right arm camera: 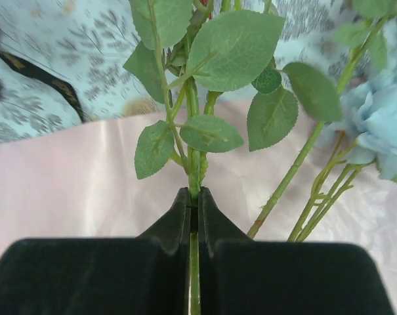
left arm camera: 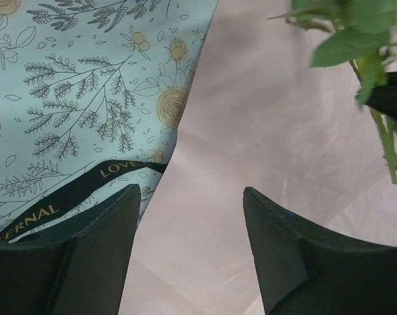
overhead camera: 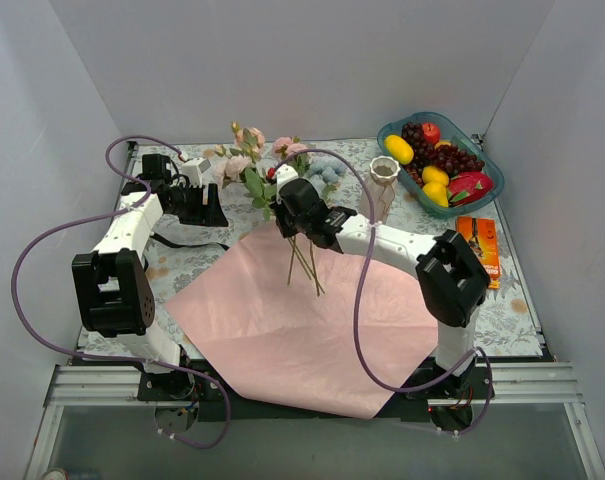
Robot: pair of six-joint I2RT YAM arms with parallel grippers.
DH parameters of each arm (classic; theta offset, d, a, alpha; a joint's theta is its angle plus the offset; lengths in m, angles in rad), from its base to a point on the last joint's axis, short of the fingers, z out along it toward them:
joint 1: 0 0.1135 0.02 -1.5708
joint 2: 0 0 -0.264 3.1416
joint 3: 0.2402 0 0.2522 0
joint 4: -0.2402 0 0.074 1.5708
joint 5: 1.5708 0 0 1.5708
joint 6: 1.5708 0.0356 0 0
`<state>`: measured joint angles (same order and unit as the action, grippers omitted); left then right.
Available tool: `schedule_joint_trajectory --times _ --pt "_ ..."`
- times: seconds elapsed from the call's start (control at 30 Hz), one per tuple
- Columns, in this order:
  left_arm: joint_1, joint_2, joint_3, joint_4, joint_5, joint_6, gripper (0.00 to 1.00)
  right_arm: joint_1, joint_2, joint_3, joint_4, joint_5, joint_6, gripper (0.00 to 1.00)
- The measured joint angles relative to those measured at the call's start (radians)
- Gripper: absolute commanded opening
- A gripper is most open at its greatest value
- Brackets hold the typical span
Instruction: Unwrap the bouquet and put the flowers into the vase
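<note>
Flowers (overhead camera: 250, 165), freed of their wrap, lie loose but for one leafy stem held above the far edge of the single pink wrapping sheet (overhead camera: 282, 330), which lies flat on the worktop (overhead camera: 192, 260) from centre toward 6 o'clock. Blooms point to 12 o'clock and the bare green stems trail toward 6 o'clock. Of the two arms, the right pincer (overhead camera: 287, 215) is clamped on that stem; its wrist view shows the two jaws pressed together on one leafy stem (right arm camera: 193, 151), with at least three further stems passing free at its 3 o'clock side beside a pale blue blossom (right arm camera: 382, 125). The left pincer (left arm camera: 191, 197), at 10 o'clock of the worktop, has its jaws apart and grips nothing, hovering over the sheet's edge. One black ribbon (left arm camera: 86, 187) with gold lettering lies on the floral cloth just beside the left finger. One white vase (overhead camera: 384, 172) stands upright at 3 o'clock of the flowers, close by. One teal bowl (overhead camera: 485, 165) at 2 o'clock holds three yellow fruits, red fruit and dark grapes. One orange packet (overhead camera: 479, 245) lies at 3 o'clock.
</note>
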<state>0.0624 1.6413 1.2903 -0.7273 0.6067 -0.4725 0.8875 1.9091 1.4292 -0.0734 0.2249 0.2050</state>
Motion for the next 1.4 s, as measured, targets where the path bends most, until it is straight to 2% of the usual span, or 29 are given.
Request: schedule_joint_trajectory --times 0.13,0.3,0.4,0.43,0.5,0.63,0.87,1.2,1.4 --pt "0.0 0.0 0.0 -0.004 0.004 0.0 0.64 0.0 -0.089 -0.035 0.063 -0.008 0.005 0.01" --pt "0.0 0.0 0.0 -0.006 0.007 0.0 0.64 0.0 -0.185 -0.237 0.211 -0.031 0.051 0.01" --pt "0.0 0.0 0.0 -0.006 0.008 0.0 0.64 0.0 -0.207 -0.353 0.265 -0.056 0.105 0.2" --pt "0.0 0.0 0.0 -0.006 0.008 0.0 0.64 0.0 -0.202 -0.365 0.26 -0.064 0.117 0.38" --pt "0.0 0.0 0.0 -0.006 0.011 0.0 0.64 0.0 -0.188 -0.365 0.261 -0.073 0.138 0.55" --pt "0.0 0.0 0.0 -0.006 0.018 0.001 0.64 0.0 -0.181 -0.349 0.267 -0.078 0.152 0.6" --pt "0.0 0.0 0.0 -0.006 0.022 0.004 0.64 0.0 -0.181 -0.322 0.246 -0.047 0.144 0.59" --pt "0.0 0.0 0.0 -0.006 0.03 0.003 0.64 -0.076 -0.117 -0.191 0.118 0.02 0.135 0.4" --pt "0.0 0.001 0.0 -0.006 0.03 0.003 0.64 -0.097 -0.042 -0.184 0.051 0.014 0.141 0.38"
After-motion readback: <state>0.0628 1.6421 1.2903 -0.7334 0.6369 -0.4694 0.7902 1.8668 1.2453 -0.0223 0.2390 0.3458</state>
